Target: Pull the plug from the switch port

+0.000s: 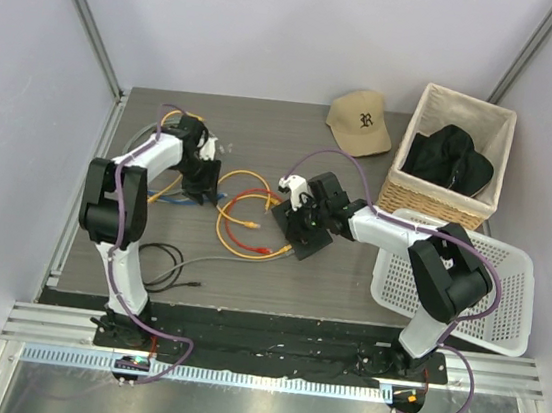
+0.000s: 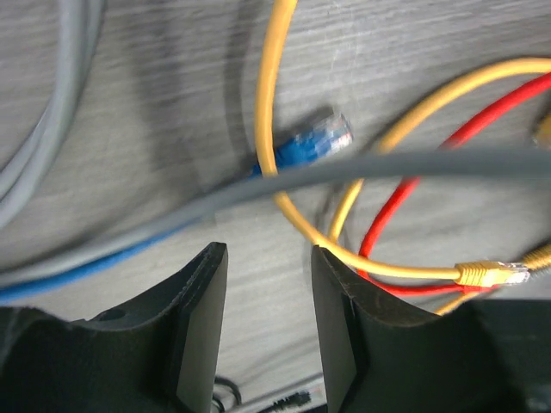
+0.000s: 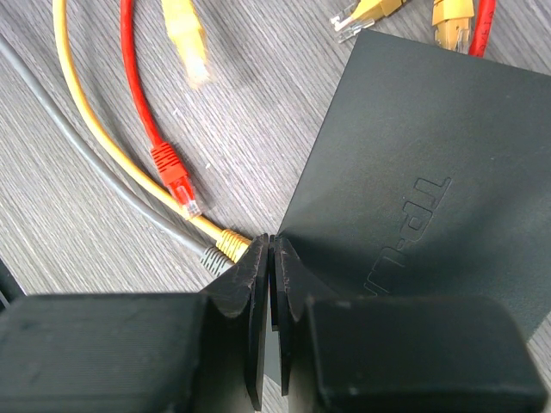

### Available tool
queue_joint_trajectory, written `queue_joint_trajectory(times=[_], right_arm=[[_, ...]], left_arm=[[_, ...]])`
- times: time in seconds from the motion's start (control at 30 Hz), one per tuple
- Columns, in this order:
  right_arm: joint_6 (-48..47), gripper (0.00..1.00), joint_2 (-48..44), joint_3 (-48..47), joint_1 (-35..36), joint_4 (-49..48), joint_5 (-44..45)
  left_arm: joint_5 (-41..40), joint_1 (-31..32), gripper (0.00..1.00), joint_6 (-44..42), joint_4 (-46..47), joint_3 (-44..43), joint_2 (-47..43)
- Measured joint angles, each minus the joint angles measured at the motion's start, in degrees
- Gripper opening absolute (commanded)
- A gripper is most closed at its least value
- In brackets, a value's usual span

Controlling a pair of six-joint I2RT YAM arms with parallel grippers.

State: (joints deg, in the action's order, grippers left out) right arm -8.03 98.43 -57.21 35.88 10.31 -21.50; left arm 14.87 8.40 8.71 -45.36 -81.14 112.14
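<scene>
Two arms share a gray table (image 1: 265, 135). The switch (image 1: 312, 241) lies flat at its middle, long axis diagonal to the table's edges, one edge turned toward the cable tangle (image 1: 244, 223) on the left. The right gripper (image 3: 271, 245), jaws nearly together, sits at the box's near corner. Its wrist view shows a yellow plug (image 3: 452, 21) at the far edge. The left gripper (image 2: 267, 254) hangs open above a gray cable (image 2: 344, 168).

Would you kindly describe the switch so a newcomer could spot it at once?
Start at the wicker basket, far right, then look left and nearer. The switch is the flat black box at the right gripper, the only rigid slab among looping cables.
</scene>
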Motion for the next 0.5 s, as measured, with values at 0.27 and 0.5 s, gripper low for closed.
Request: queue_joint_trajectory(times=[0.27, 0.5], right_arm=[[-0.20, 0.13, 0.20, -0.39, 0.02, 0.37, -0.02], [-0.24, 0.13, 0.20, -0.37, 0.02, 0.42, 0.00]], left_arm=[[5.60, -1.20, 0.49, 3.76, 1.11, 0.68, -1.18], [5.62, -0.92, 0.32, 6.73, 1.68, 0.76, 2.49]])
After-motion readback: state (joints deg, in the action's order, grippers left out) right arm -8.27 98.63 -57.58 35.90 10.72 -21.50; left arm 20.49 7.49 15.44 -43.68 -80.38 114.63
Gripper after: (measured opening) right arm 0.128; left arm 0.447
